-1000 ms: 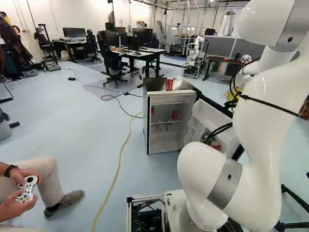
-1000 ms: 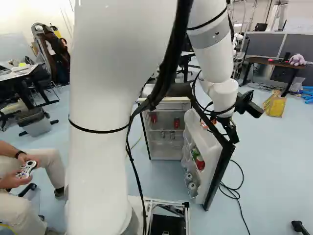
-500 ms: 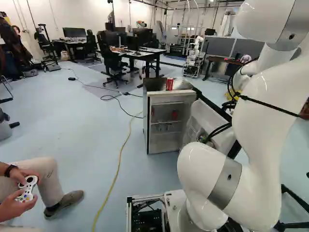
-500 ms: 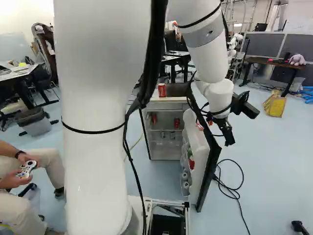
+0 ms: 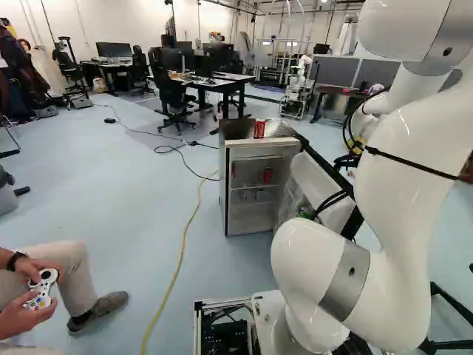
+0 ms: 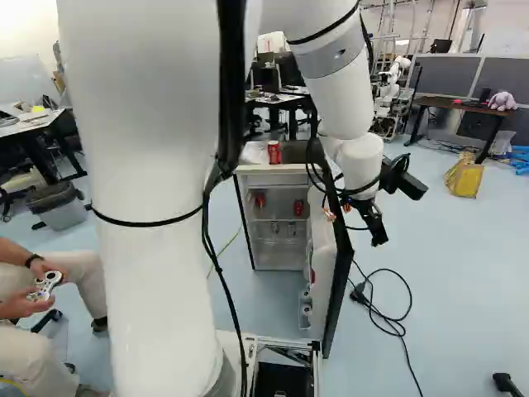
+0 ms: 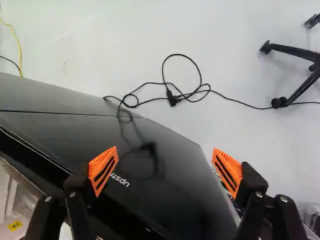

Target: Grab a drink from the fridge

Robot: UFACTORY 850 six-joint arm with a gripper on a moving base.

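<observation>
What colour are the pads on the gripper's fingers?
Orange: the pads show best in the wrist view.

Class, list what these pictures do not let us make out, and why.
- Left base view: the lower part of the fridge door, behind the arm.
- Right base view: contents of the door shelves, seen nearly edge-on.
- Both base views: the arm's top, cut off by the upper edge.
- Wrist view: whether the gripper touches the door; depth unclear.
</observation>
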